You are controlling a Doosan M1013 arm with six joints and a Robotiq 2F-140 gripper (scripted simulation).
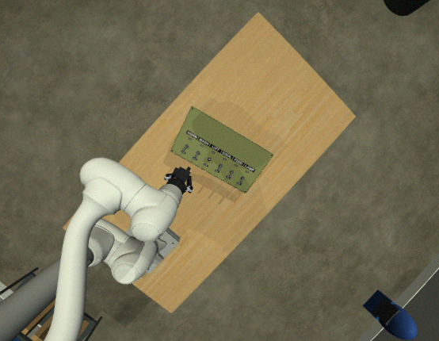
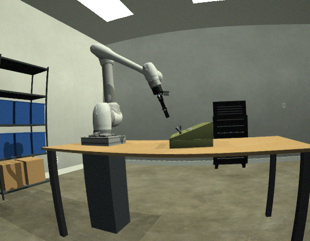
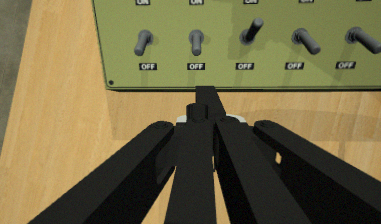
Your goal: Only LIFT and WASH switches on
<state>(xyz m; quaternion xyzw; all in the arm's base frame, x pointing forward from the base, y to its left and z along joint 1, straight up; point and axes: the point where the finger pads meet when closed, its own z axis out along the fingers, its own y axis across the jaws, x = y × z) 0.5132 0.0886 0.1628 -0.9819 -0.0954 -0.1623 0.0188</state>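
The green console lies on the wooden table. In the wrist view its levers stand in a row. The HORN lever and the WASH lever lean down toward OFF. The LIFT lever is tipped up toward ON. The COOL lever and the FEED lever lean toward OFF. The LAMP lever is out of that view. My gripper is shut and empty. It hangs in the air in front of the console's near edge, about between WASH and LIFT, touching nothing.
My arm's base is mounted on the table's left end. A black cabinet stands behind the table. A shelf with blue bins and cardboard boxes stands at the far left wall.
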